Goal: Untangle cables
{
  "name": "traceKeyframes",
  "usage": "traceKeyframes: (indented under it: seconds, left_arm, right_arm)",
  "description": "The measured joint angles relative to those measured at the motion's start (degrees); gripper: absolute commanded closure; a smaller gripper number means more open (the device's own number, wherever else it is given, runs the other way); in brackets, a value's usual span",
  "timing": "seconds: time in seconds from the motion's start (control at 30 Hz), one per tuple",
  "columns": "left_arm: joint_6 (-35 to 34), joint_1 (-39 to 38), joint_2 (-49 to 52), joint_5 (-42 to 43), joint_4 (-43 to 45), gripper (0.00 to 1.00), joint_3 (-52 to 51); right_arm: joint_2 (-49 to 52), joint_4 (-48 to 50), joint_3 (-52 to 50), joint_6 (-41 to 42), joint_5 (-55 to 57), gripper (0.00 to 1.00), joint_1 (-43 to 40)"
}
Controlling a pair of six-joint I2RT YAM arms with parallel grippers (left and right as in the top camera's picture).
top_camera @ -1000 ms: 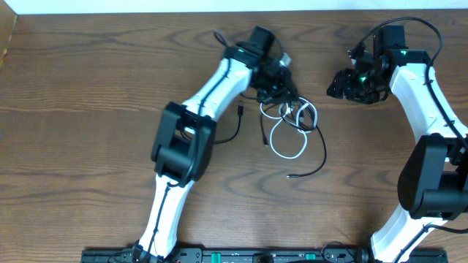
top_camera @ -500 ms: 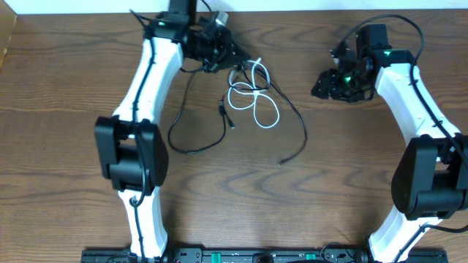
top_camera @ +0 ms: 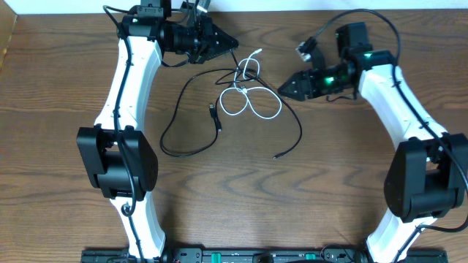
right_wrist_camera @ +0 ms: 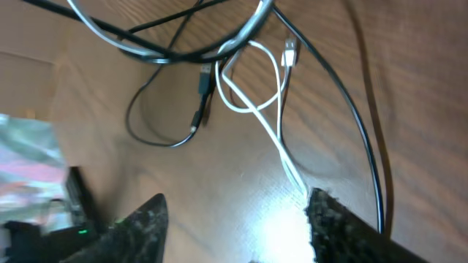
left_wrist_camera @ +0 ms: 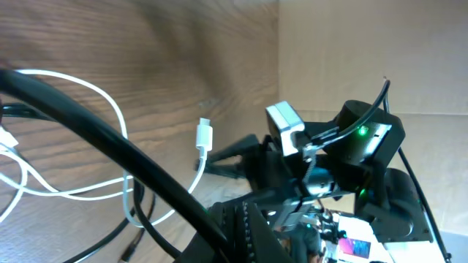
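left end effector (top_camera: pixel 231 44) pinches the limp, light black cable (top_camera: pixel 215 118). right end effector (top_camera: pixel 282 88), spread, should take the white cable (left_wrist_camera: pixel 204 136) at its loop.

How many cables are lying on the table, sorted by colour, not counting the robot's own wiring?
black cable: 2
white cable: 1
total: 3
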Motion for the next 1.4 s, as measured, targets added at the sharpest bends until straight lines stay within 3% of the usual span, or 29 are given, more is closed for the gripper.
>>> traceKeyframes:
  seconds: [0.23, 0.33, 0.4, 0.43, 0.47, 0.77, 0.9, 1.03, 1.2, 1.4]
  left_arm:
    - [-4.76, -0.15, 0.0, 4.22, 2.36, 0.93, 0.0]
    - [-8.07, -0.15, 0.0, 6.19, 3.98, 0.93, 0.0]
    - [-9.66, -0.15, 0.0, 7.17, 5.51, 0.93, 0.0]
    - [-10.58, -0.15, 0.0, 7.37, 6.03, 0.93, 0.0]
    - [-11.37, -0.13, 0.0, 7.54, 6.58, 0.92, 0.0]
    - [-14.03, 2.12, 0.0, 7.17, 8.66, 0.93, 0.0]
    - [-14.38, 5.44, 0.0, 5.68, 8.72, 0.93, 0.0]
    - [-14.84, 9.38, 0.0, 5.14, 8.76, 0.93, 0.0]
    - [-14.99, 11.5, 0.0, 5.14, 8.76, 0.93, 0.0]
    - [-15.02, 12.2, 0.0, 3.98, 8.72, 0.93, 0.0]
  right_arm:
    - [1.66, 7.19, 0.0, 2.21, 7.63, 0.32, 5.99]
    - [6.01, 7.41, 0.0, 2.43, 10.71, 0.36, 7.76]
    - [8.33, 7.52, 0.0, 2.03, 11.47, 0.54, 8.02]
    - [9.55, 7.39, -0.02, 1.62, 11.91, 0.92, 8.22]
    - [10.58, 7.39, -0.07, 1.25, 12.26, 0.99, 8.28]
    - [8.17, 4.39, -0.42, 1.68, 13.73, 0.99, 4.33]
    - [-1.38, 1.05, -0.48, 6.84, 17.38, 0.99, -3.82]
    - [-12.57, -3.65, -0.31, 15.63, 22.84, 0.99, -17.16]
    - [-14.97, -5.53, -0.31, 23.23, 26.1, 0.99, -30.51]
    - [-12.33, -6.34, -0.31, 27.43, 31.56, 0.99, -36.33]
